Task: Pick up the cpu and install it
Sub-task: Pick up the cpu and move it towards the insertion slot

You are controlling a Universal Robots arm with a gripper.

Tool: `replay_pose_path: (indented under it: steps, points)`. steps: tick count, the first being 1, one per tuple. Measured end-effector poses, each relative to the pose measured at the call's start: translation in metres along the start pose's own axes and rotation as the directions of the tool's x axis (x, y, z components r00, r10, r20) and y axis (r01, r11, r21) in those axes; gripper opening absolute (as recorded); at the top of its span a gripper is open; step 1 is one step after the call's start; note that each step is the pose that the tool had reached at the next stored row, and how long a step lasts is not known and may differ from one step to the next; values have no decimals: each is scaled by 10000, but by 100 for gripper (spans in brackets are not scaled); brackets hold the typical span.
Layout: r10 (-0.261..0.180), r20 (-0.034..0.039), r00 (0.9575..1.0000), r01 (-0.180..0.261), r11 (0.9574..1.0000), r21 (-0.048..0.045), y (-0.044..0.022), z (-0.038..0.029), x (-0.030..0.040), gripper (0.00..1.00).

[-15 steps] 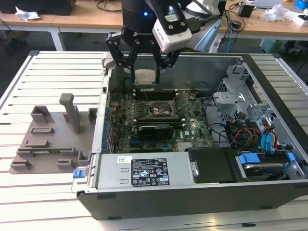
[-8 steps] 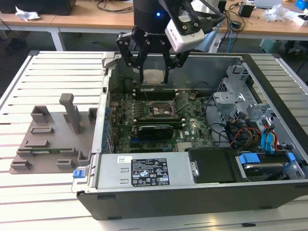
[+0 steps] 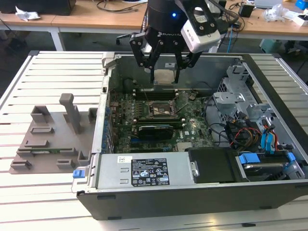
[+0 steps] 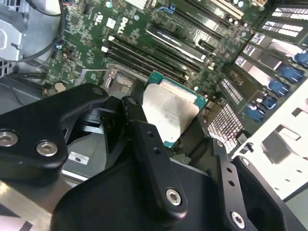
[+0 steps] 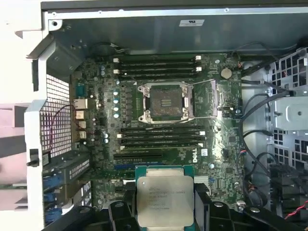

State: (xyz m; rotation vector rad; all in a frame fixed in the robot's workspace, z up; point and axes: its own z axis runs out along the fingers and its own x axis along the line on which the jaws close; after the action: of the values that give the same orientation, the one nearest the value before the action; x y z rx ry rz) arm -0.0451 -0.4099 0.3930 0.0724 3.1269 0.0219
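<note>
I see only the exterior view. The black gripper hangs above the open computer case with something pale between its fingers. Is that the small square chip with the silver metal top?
Observer: Yes. In the second wrist view the cpu, silver top with a green edge, is clamped by the gripper at two opposite sides.
Operator: Is the socket ready to receive it?
Observer: In the first wrist view the dark square socket frame is open and bare inside, its metal cover plate swung aside.
Operator: Is the chip at the socket already?
Observer: No. In that view black memory slots show between the cpu and the socket.
</note>
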Motion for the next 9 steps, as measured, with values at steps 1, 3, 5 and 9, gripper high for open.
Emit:
replay_pose_path:
  steps: [1,3,5,9]
  points:
    - [0,-2,10000,0,10000,0,1,0,-23,55]
    - [-2,-5,10000,2,10000,0,4,2,-88,55]
    - [0,-9,10000,0,10000,0,7,3,-149,55]
    - [-1,-13,10000,1,10000,0,11,5,-239,55]
